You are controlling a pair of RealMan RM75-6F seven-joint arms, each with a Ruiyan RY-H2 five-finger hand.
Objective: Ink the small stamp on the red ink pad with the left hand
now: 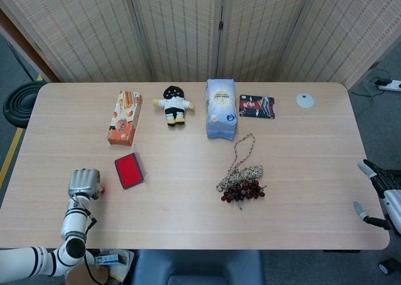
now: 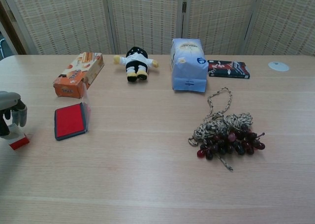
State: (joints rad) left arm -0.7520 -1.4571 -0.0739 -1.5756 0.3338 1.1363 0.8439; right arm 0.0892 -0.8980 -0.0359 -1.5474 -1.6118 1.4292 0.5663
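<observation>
Where lid open, red ink pad (image 2: 70,120) bare.

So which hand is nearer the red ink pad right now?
Left. The left hand sits just beside the red ink pad; the right hand is off the table's right edge.

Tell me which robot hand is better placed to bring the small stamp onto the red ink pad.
The left robot hand. It is at the small stamp, just beside the red ink pad. The right robot hand sits off the table's right edge, across from the grapes.
</observation>
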